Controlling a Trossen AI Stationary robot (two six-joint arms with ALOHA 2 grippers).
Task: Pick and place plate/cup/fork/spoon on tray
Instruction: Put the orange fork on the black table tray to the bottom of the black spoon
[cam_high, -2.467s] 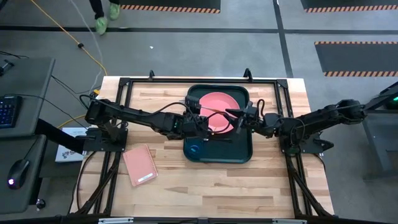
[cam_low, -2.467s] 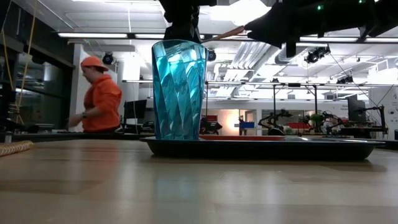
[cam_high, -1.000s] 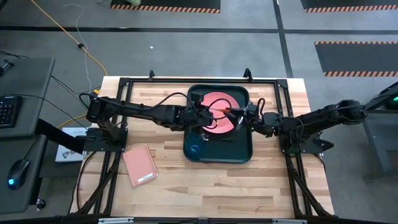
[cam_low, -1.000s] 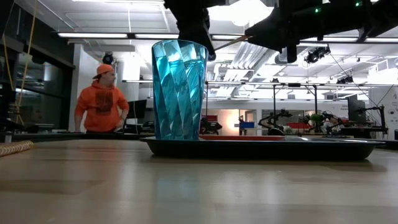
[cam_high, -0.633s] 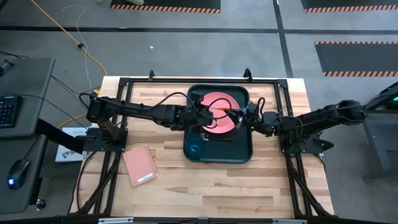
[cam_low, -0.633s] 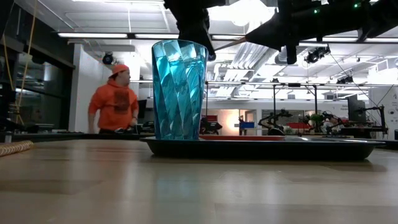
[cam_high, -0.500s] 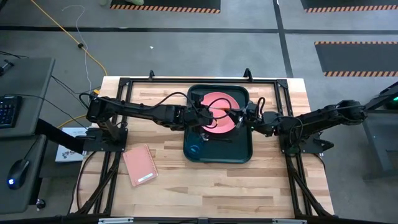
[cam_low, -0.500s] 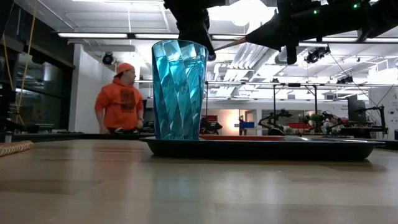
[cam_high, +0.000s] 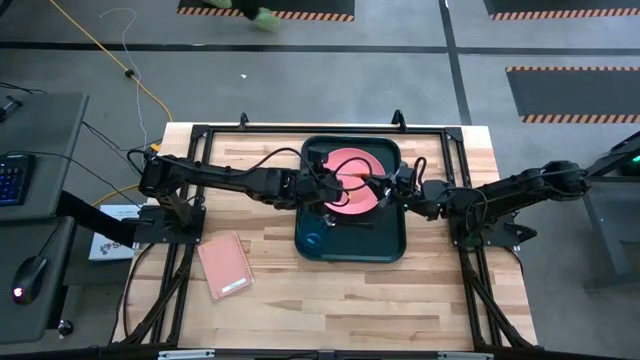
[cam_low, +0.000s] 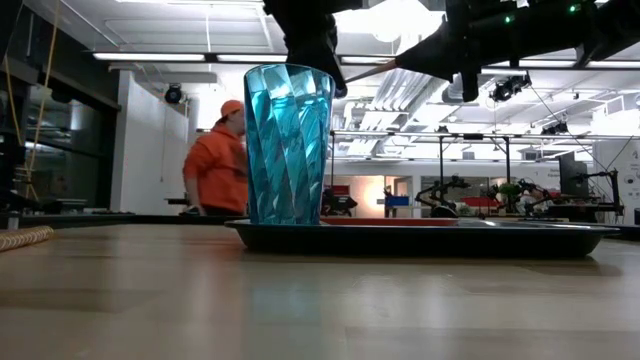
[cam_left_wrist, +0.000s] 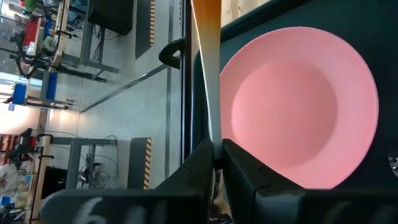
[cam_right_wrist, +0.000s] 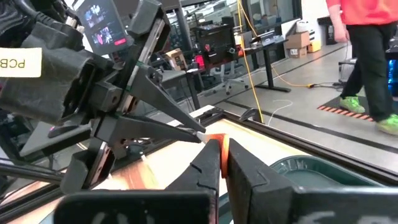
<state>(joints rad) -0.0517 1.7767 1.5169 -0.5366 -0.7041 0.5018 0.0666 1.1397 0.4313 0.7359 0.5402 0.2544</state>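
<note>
White label (cam_right_wrist: 20, 63) on left arm reads "PCB"

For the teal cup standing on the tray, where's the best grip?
Pinch one wall at the rim of the cup, coming straight down: it stands upright, mouth open, in a corner of the tray, whose raised rim would likely crowd a low side approach.

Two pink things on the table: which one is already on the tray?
The round plate, lying flat in the far half of the tray, under both grippers. The other pink thing, the rectangular notebook, lies on bare wood off the tray, toward the left arm's side.
</note>
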